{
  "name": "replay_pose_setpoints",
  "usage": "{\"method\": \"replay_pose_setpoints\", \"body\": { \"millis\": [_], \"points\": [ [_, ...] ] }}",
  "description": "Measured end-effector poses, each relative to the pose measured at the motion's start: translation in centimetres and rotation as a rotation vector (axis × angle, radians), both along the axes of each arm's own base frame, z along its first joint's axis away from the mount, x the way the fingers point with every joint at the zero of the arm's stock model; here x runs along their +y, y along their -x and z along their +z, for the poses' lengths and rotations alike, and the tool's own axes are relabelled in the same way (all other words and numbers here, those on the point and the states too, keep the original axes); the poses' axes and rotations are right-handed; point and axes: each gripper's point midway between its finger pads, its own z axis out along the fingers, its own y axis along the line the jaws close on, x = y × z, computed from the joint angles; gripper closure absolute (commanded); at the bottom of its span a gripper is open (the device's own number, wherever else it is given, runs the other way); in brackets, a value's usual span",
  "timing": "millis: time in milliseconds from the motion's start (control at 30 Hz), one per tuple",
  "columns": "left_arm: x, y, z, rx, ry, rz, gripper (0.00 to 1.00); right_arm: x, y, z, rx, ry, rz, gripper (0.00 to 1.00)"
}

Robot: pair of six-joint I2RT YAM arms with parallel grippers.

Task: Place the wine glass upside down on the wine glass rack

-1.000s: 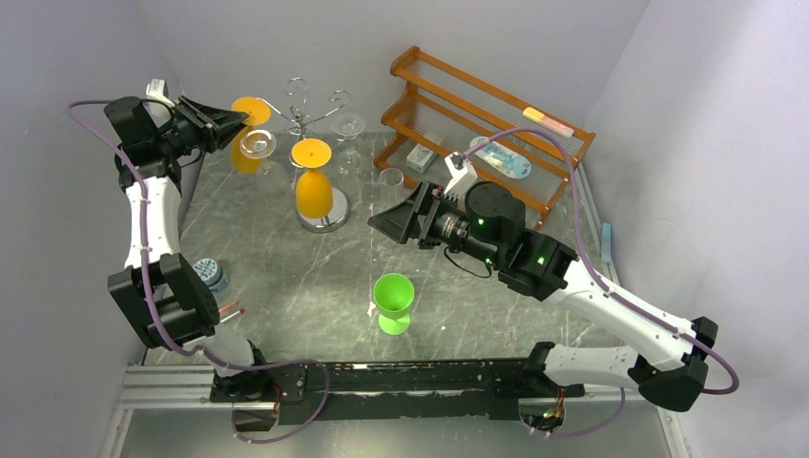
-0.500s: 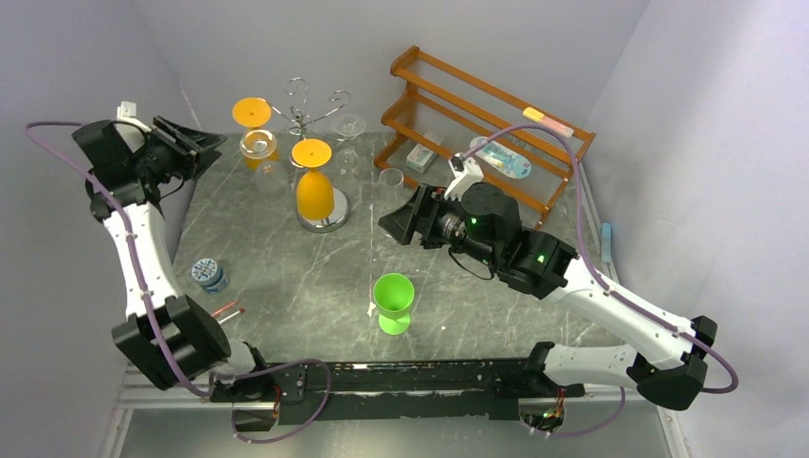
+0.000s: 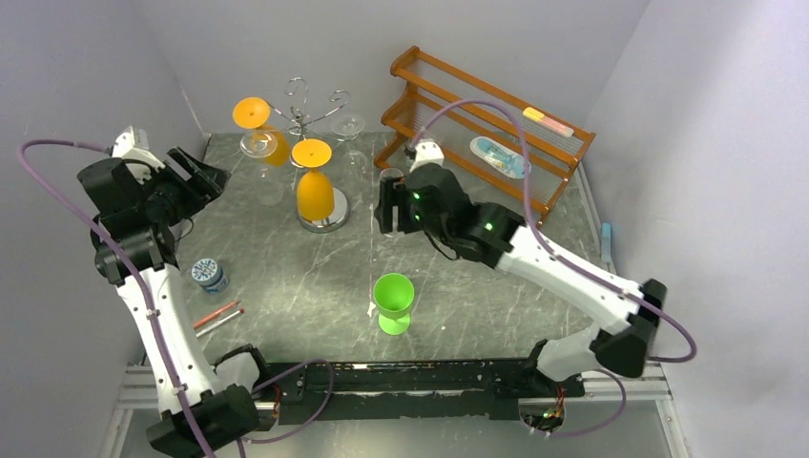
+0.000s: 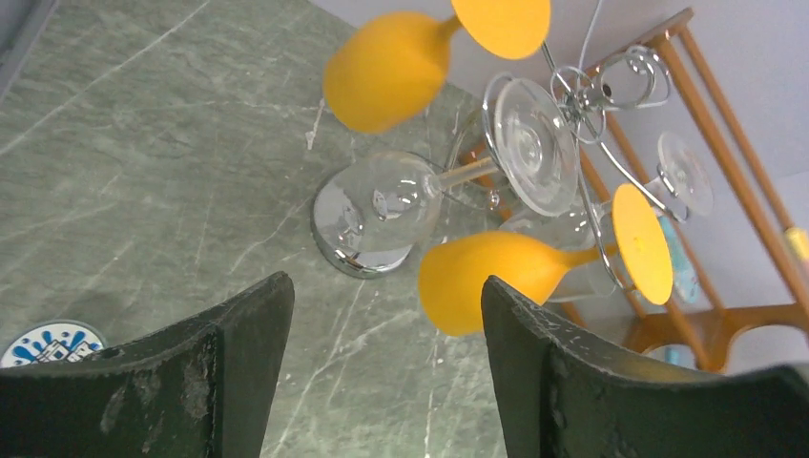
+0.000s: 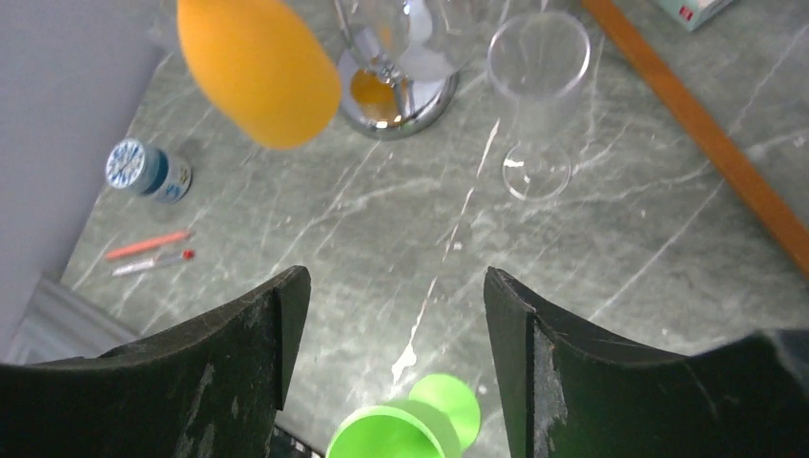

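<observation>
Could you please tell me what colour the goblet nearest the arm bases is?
The goblet is bright green, clearest in the top external view.

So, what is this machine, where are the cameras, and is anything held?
These are two robot arms fixed at the table's near edge. The wide picture looks down from above; the other two come from a camera on each wrist. The left gripper and right gripper are open and hold nothing. On the table stand a silver wine glass rack with orange glasses and clear glasses hanging upside down, a green wine glass, a clear glass, a wooden shelf, a blue-lidded jar and two pens.
</observation>
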Motion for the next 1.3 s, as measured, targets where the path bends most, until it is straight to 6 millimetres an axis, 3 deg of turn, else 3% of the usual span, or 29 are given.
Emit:
{"method": "replay_pose_setpoints", "body": {
  "millis": [133, 300, 500, 600, 867, 1100, 1300],
  "points": [
    [-0.9, 0.3, 0.5, 0.027, -0.091, -0.009, 0.25, 1.1, -3.8, -0.5, -0.005, 0.038, -0.047, 0.45],
    [-1.1, 0.6, 2.6, 0.033, -0.191, 0.024, 0.25, 1.2, -8.3, -1.7, 0.002, 0.073, -0.095, 0.50],
    [-1.1, 1.7, 6.0, -0.017, -0.264, 0.076, 0.26, 3.4, -11.6, -2.5, -0.002, 0.104, -0.073, 0.56],
    [-2.1, 2.1, 6.9, -0.045, -0.275, 0.049, 0.26, 4.5, -12.9, -3.1, -0.002, 0.128, -0.066, 0.59],
    [-7.4, 3.2, 7.8, -0.109, -0.280, -0.155, 0.25, 4.2, -14.0, -6.4, 0.042, 0.239, -0.089, 0.62],
    [-9.6, 3.8, 8.0, -0.130, -0.283, -0.248, 0.24, 3.4, -14.2, -8.2, 0.066, 0.307, -0.104, 0.66],
    [-11.1, 4.2, 8.2, -0.146, -0.260, -0.326, 0.24, 2.8, -14.8, -8.3, 0.062, 0.327, -0.099, 0.89]
  ]
}}
